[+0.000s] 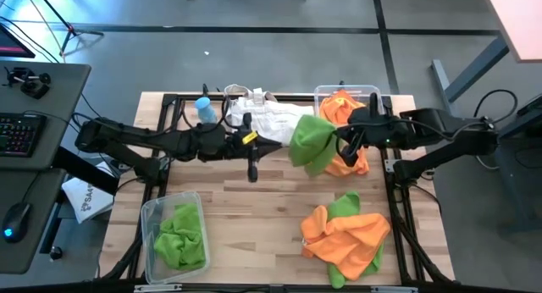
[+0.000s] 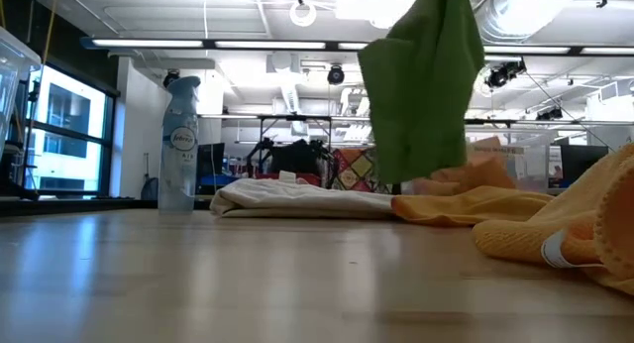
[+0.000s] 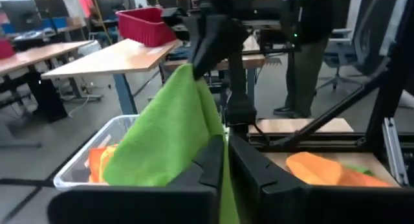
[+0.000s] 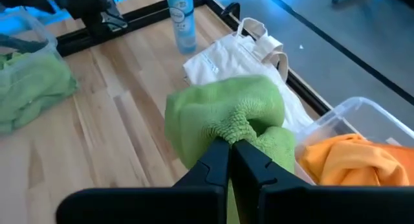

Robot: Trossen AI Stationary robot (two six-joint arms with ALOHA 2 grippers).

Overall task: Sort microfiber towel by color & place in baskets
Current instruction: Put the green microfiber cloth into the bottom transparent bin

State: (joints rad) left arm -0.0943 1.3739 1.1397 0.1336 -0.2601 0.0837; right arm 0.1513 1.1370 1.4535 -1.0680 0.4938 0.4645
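Note:
One green microfiber towel (image 1: 310, 140) hangs in the air above the table's far middle, between my two grippers. My left gripper (image 1: 286, 146) comes from the table's left and is empty near it. My right gripper (image 1: 340, 140) comes from the right and is shut on it. A clear basket (image 1: 151, 215) at the near left holds green towels. A second clear basket (image 1: 373, 91) at the far right holds orange towels (image 1: 340, 105). A heap of orange and green towels (image 1: 343, 238) lies on the table at the near right. My left gripper (image 3: 224, 160) holds nothing, its fingertips near the green towel, reaching level from the table's left. The cloth hangs from the other gripper. My right gripper (image 4: 230, 153) pinches a bunched fold (image 4: 236, 123) of the green towel between its two fingers, coming from the table's right. The towel is lifted clear and hangs below the hold (image 2: 426, 85).
A white fabric bag (image 1: 267, 117) lies flat at the far middle, with a spray bottle with a blue cap (image 1: 205, 108) standing to its left. An orange towel (image 1: 351, 164) lies beside the far-right basket. Bare wood shows at the table's middle and near middle.

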